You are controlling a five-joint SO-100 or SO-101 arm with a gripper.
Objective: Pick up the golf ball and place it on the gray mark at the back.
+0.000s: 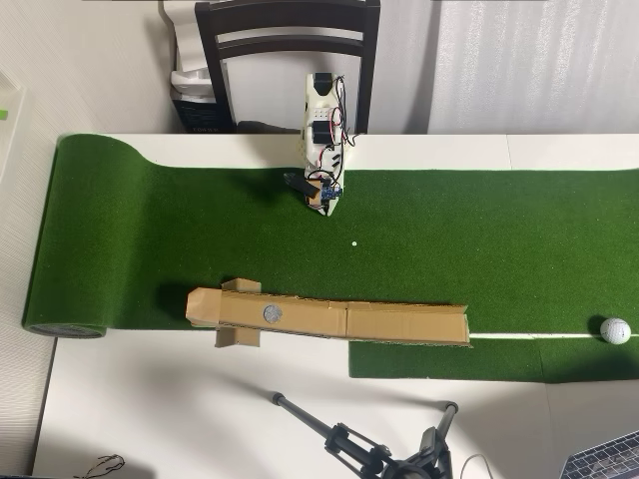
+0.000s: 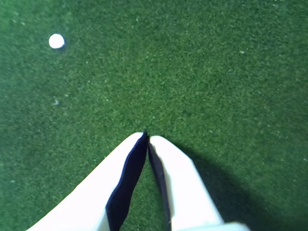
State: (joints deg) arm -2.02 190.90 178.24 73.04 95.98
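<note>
Claw (image 2: pixel 147 137) pinched closed and empty over green turf (image 2: pixel 202 72). Golf ball (image 1: pixel 616 330) lies far right in overhead view: hard, light, slick; best gripped across its middle.

One golf ball (image 1: pixel 616 330), one gray mark (image 1: pixel 272 313), one cardboard ramp (image 1: pixel 329 317), one chair (image 1: pixel 288 50).

Soft, even room light fills the overhead view, sharp throughout, the cardboard ramp (image 1: pixel 329 318) casting a faint shadow on the white table (image 1: pixel 160 399), while the wrist view is dimmer, slightly blurred, the gripper (image 2: pixel 147 137) shadowing the turf (image 2: pixel 192 72) to its right.
</note>
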